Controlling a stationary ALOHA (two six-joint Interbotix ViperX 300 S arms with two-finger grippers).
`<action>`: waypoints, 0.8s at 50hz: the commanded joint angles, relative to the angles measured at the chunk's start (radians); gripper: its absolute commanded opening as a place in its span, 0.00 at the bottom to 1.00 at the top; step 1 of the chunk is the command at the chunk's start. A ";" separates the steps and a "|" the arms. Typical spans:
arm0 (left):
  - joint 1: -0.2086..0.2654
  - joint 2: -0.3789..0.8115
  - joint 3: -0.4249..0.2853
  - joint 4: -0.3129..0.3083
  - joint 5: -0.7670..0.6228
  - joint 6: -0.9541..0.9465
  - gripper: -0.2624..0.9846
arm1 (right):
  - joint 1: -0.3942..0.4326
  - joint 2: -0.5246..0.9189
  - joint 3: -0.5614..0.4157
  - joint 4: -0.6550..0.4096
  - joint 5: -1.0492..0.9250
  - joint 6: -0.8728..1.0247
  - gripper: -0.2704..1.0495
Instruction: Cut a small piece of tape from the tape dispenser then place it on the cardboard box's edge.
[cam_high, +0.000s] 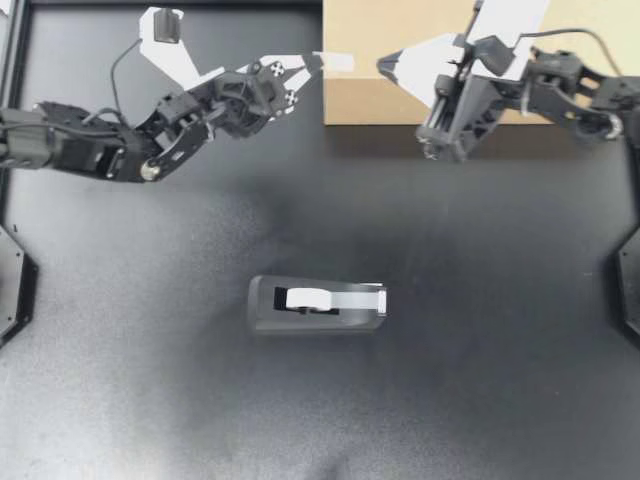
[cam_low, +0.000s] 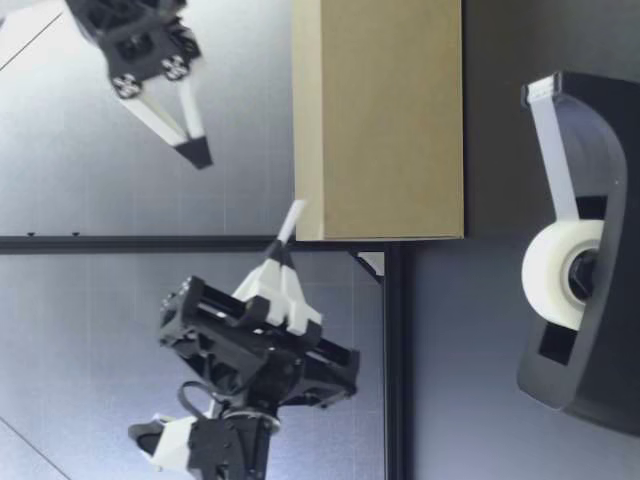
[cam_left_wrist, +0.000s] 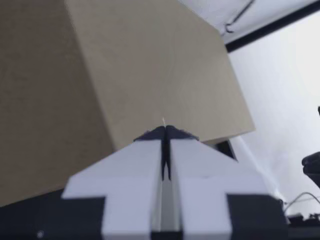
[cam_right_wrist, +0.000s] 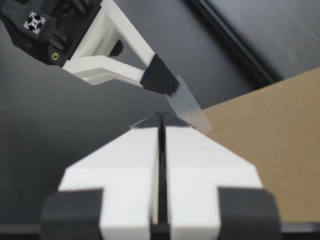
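The black desk (cam_high: 150, 400) carried a cardboard box (cam_high: 365, 100) at its 1 o'clock corner, seen from above. A tape dispenser (cam_high: 318, 304) stood near the middle, well apart from the box, with its cutter end pointing to 3 o'clock. The left tool (cam_high: 312, 62), at the box's 9 o'clock edge, was pinching a short piece of tape (cam_high: 338, 62) that stuck out toward 3 o'clock across that edge; whether it touched the cardboard was unclear. The right tool (cam_high: 385, 66), above the box, faced it with fingers pressed together on nothing, just past the tape's free end.
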 joint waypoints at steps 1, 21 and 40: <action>0.009 -0.005 -0.021 0.005 -0.009 -0.003 0.10 | -0.011 0.020 -0.037 -0.002 -0.017 -0.003 0.13; 0.018 0.018 -0.018 0.000 -0.005 -0.008 0.10 | -0.025 0.175 -0.124 -0.035 -0.015 -0.005 0.13; 0.018 0.026 -0.012 -0.006 0.018 -0.008 0.10 | -0.046 0.264 -0.163 -0.041 -0.005 -0.006 0.13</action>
